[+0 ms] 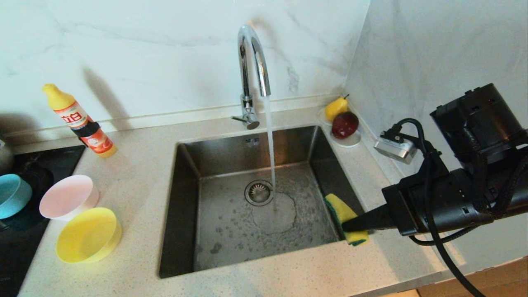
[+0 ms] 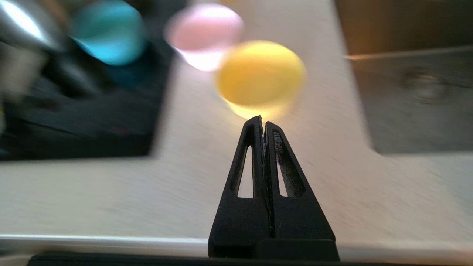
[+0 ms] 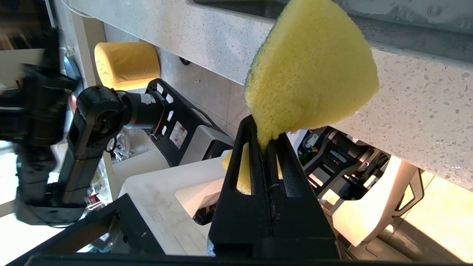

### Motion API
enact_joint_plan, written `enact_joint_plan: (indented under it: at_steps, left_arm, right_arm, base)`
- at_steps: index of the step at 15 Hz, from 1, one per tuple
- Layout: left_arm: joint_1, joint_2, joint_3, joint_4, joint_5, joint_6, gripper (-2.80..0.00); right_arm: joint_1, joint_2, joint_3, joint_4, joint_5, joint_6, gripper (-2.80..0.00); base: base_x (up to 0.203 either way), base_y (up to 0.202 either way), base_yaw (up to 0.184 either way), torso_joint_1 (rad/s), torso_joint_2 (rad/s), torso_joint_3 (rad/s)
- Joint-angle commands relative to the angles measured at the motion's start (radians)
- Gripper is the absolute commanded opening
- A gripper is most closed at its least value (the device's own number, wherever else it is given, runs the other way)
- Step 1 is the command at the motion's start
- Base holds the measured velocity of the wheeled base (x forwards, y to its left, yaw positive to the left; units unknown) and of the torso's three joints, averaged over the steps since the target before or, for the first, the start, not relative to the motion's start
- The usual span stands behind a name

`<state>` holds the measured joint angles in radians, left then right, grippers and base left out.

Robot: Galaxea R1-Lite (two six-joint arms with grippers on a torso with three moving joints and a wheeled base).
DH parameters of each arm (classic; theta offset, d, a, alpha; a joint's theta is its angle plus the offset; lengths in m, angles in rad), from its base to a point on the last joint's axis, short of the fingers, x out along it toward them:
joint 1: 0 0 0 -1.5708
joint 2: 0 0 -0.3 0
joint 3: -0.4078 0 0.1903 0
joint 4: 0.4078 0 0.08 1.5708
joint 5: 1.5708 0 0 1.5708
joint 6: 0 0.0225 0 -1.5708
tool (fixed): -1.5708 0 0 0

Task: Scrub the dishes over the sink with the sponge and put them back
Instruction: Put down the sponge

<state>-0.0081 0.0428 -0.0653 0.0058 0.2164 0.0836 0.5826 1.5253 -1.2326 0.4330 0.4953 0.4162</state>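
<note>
Head view: three bowls stand on the surface [image 1: 136, 165] to the left of the sink [image 1: 255, 198], one pale pink bowl [image 1: 68, 197], one yellow bowl [image 1: 88, 235] just in front of it, one light blue bowl [image 1: 12, 196] furthest from the sink on a dark hob [image 1: 29, 189]; one orange detergent bottle [image 1: 80, 121] stands behind them by the wall; one chrome tap [image 1: 252, 74] runs a stream of water into the sink near the round drain [image 1: 259, 192]; one white saucer [image 1: 348, 140] at the sink's far right corner carries one yellow pear [image 1: 336, 108] and one red apple [image 1: 345, 124]; the right gripper [image 1: 348, 226] reaches slanting down from the right over the sink's right rim, pinching the one sponge [image 1: 344, 216], which hangs at that rim.

Left wrist view: the left gripper [image 2: 263, 120] has its jaws pressed together and empty, hanging above the surface and aimed toward the yellow bowl, with the sink off to one side; pink and blue bowls lie beyond it, blurred.

Right wrist view: the jaws are clamped on a corner of the sponge, its yellow foam bulging past the tips, a thin green edge showing.
</note>
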Motion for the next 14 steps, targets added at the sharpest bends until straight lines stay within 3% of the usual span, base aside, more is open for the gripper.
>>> enact_joint_plan:
  at_steps: [1, 2, 8, 14]
  left_arm:
    - [0.002, -0.045, 0.032, 0.011, -0.157, -0.055, -2.80]
    - [0.002, -0.045, 0.055, 0.008, -0.218, -0.064, -2.80]
    - [0.002, -0.044, 0.068, -0.003, -0.218, -0.067, -2.80]
    - [0.002, -0.043, 0.066, 0.009, -0.218, -0.028, -2.80]
  right_arm:
    - [0.000, -0.004, 0.004, 0.003, 0.003, 0.001, -2.80]
    - [0.000, -0.009, 0.003, 0.003, 0.003, 0.001, -2.80]
    - [-0.001, -0.036, -0.001, 0.004, -0.003, 0.000, -2.80]
    - [0.014, -0.093, 0.008, 0.017, -0.134, -0.005, -2.80]
  base:
    - [0.000, 0.000, 0.000, 0.000, 0.00, 0.000]
    - [0.000, 0.000, 0.000, 0.000, 0.00, 0.000]
    - [0.000, 0.000, 0.000, 0.000, 0.00, 0.000]
    - [0.000, 0.000, 0.000, 0.000, 0.00, 0.000]
